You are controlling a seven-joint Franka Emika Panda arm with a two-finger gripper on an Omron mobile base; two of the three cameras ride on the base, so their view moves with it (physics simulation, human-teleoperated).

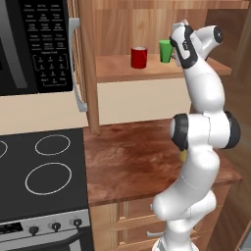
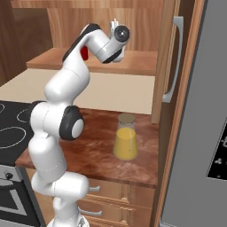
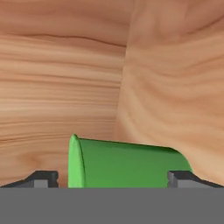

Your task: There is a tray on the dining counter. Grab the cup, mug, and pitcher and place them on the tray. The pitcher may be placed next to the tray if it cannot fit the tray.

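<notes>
1 cup [image 1: 165, 50], 1 mug [image 1: 139, 57], 1 pitcher [image 2: 125, 137]

The arm hides the right side of the green cup [image 1: 165, 51] and all but a sliver of the pitcher [image 1: 183, 156] (left base view); the red mug [image 2: 84, 53] barely peeks out behind it (right base view).
</notes>
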